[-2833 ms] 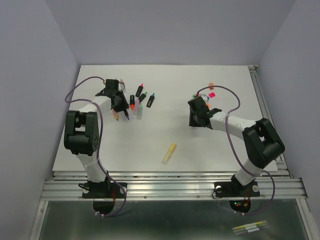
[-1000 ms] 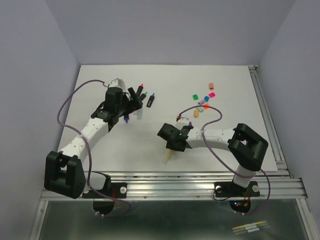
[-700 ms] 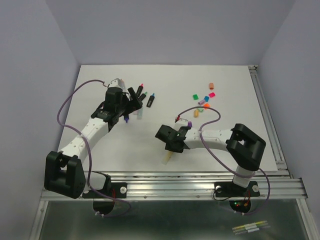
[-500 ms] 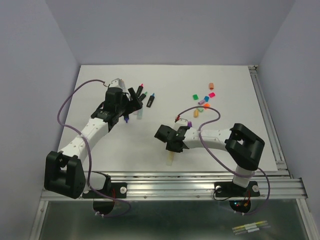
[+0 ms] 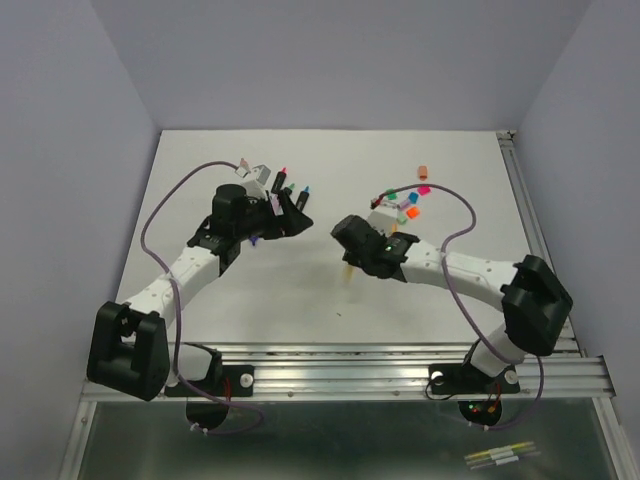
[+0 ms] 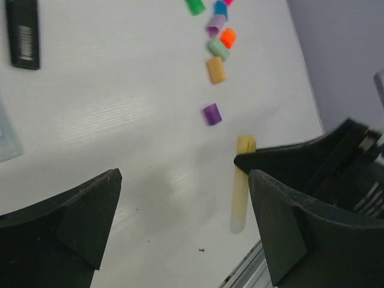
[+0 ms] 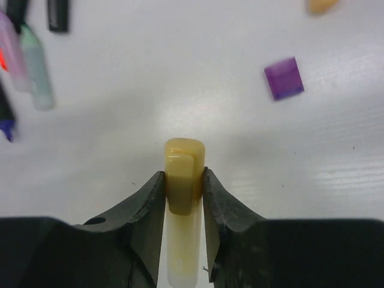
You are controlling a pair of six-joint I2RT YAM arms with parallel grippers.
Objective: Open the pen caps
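My right gripper is shut on the yellow pen, its fingers clamping the yellow cap end, with the pale barrel running back between the jaws. From above, the right gripper holds the yellow pen near the table's middle. My left gripper hangs open just to its left with nothing between its fingers. In the left wrist view the yellow pen shows beside my open left gripper. Loose pen caps lie behind the right gripper, a purple one nearest.
Several uncapped pens lie behind the left gripper, among them a black barrel and a mint one. An orange cap sits apart at the back. A metal rail runs along the near edge.
The right gripper closed on the yellow pen near the front edge and lifted it. The left arm swung right toward it, still open.
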